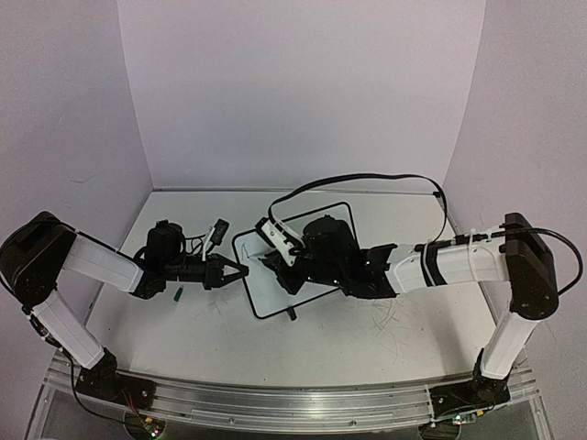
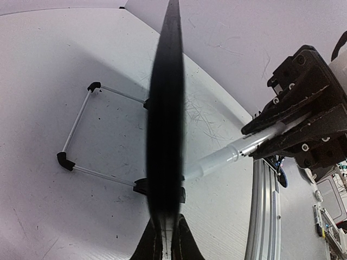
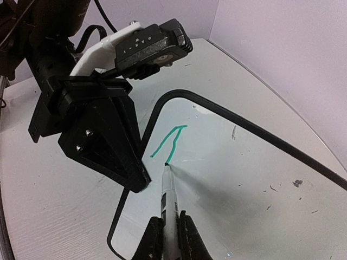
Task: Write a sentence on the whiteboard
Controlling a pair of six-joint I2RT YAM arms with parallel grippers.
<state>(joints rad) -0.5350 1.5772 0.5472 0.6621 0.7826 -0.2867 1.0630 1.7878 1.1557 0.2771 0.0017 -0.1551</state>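
White tabletop (image 1: 367, 341), black-framed whiteboard (image 1: 263, 277), green strokes (image 3: 162, 143)

White table (image 1: 367, 344) is sitting inside a booth, its top showing scuffs and dark scratches. Pale lilac back wall (image 1: 293, 92) is rising behind it, and matching side walls are standing at the left (image 1: 64, 110) and the right (image 1: 537, 110). Metal rail (image 1: 293, 403) is running along the near edge. Soft, even light is falling on everything, leaving only faint shadows.

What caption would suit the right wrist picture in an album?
Right end effector touches a marker to the whiteboard, beside green strokes, while the left end effector grips the board's edge.
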